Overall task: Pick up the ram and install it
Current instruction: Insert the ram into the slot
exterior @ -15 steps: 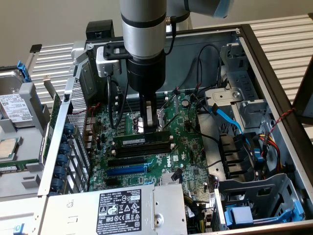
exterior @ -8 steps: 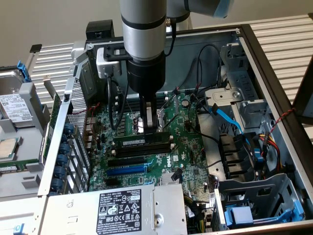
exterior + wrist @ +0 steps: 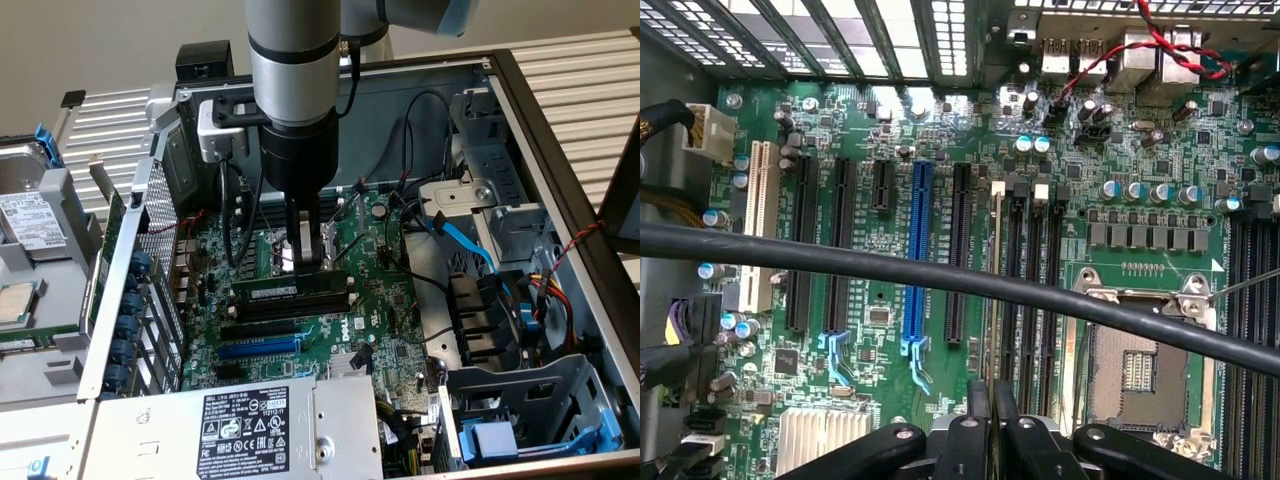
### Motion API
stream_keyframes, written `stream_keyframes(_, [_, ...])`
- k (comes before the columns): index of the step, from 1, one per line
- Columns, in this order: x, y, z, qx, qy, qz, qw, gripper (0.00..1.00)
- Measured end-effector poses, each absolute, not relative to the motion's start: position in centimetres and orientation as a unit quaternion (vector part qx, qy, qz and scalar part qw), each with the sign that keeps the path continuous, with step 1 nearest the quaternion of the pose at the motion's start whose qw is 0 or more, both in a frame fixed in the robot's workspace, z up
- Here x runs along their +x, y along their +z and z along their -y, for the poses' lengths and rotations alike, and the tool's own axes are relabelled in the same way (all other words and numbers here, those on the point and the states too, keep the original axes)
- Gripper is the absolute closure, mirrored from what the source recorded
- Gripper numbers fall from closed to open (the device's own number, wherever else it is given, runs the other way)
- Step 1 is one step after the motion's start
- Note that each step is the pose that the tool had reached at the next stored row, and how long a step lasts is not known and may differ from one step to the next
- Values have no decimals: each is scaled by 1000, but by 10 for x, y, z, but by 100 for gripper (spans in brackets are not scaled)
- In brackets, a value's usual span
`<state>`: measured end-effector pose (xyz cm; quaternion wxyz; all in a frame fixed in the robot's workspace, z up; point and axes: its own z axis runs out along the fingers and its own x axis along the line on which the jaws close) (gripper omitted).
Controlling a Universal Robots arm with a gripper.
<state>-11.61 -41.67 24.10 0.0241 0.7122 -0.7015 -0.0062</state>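
Note:
The ram (image 3: 285, 289) is a thin green stick with a pale label. It stands on edge along the memory slot farthest from the CPU socket (image 3: 1140, 350) in its bank, on the motherboard (image 3: 390, 310) inside the open computer case. My gripper (image 3: 307, 262) hangs straight down over the ram's middle, with its fingers shut on the top edge. In the wrist view the ram (image 3: 995, 300) shows edge-on as a thin pale line running into the closed fingertips of the gripper (image 3: 990, 405). I cannot tell how deep it sits in the slot.
Black memory slots (image 3: 290, 310) and a blue slot (image 3: 258, 349) lie beside the ram. A power supply (image 3: 250, 425) stands in front, with a drive cage (image 3: 530, 400) and blue cables (image 3: 465, 245) on the exterior view's right. A black cable (image 3: 940, 275) crosses the wrist view.

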Motion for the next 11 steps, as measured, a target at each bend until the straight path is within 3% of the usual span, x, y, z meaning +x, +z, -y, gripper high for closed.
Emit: stream_keyframes(11, [-116,240,416,711,-5,703,21,87])
